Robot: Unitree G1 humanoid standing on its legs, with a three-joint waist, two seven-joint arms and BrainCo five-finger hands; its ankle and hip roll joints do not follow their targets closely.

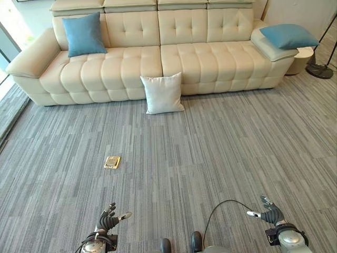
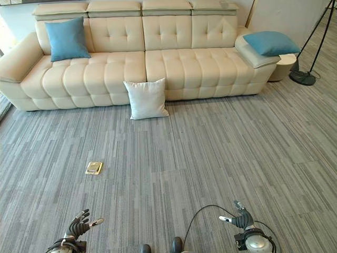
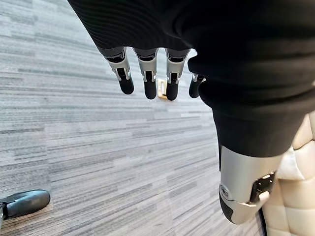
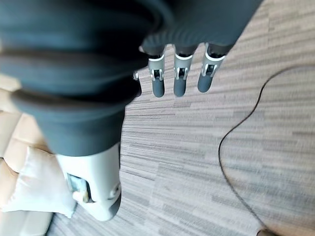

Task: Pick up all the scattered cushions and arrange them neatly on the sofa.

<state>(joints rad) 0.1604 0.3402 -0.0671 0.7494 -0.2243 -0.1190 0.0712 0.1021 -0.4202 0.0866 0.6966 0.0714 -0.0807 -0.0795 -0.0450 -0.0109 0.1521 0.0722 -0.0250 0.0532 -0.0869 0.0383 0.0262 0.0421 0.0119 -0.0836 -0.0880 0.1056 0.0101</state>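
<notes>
The white cushion [image 1: 162,93] stands upright on the carpet [image 1: 221,153], leaning on the sofa [image 1: 158,63] front at 12 o'clock. Open carpet separates it from the left hand [image 1: 108,220] and right hand [image 1: 269,213], both with relaxed, empty fingers.

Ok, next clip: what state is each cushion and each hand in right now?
White cushion: on the carpet, upright, leaning against the sofa front.
Blue cushion at the left: on the seat, propped against the backrest.
Blue cushion at the right: lying on the armrest.
Left hand: open, holding nothing.
Right hand: open, holding nothing.
</notes>
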